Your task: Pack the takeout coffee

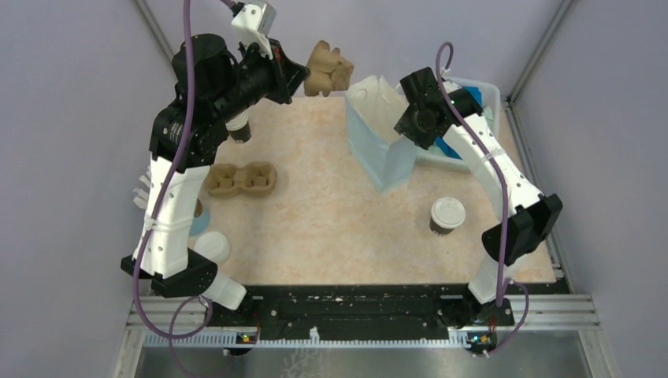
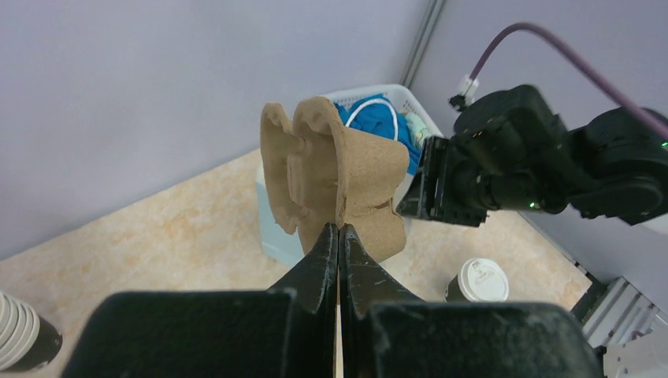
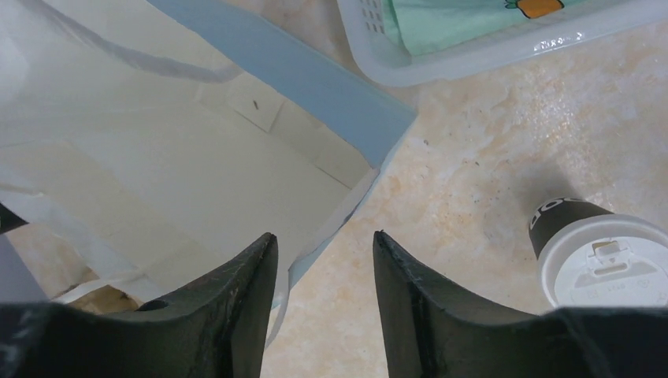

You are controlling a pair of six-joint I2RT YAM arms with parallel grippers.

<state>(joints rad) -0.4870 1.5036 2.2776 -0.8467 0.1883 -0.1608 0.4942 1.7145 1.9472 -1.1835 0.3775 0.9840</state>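
The takeout coffee (image 1: 447, 214), a dark cup with a white lid, stands on the table right of centre; it also shows as the lidded cup (image 2: 479, 281) and the cup (image 3: 599, 256). My left gripper (image 2: 339, 228) is shut on a brown pulp cup carrier (image 2: 339, 177), held upright in the air at the back, left of the bag. The same carrier (image 1: 329, 69) hangs there in the top view. My right gripper (image 3: 324, 240) is open, its jaws straddling the near corner edge of the light blue paper bag (image 3: 315, 87), one finger inside and one outside.
The open bag (image 1: 378, 138) stands at the back centre under the right wrist (image 1: 425, 106). A second cup carrier (image 1: 242, 179) lies on the left. A stack of lidless cups (image 1: 239, 126), a loose white lid (image 1: 211, 246) and a white basket (image 1: 482, 88) are around.
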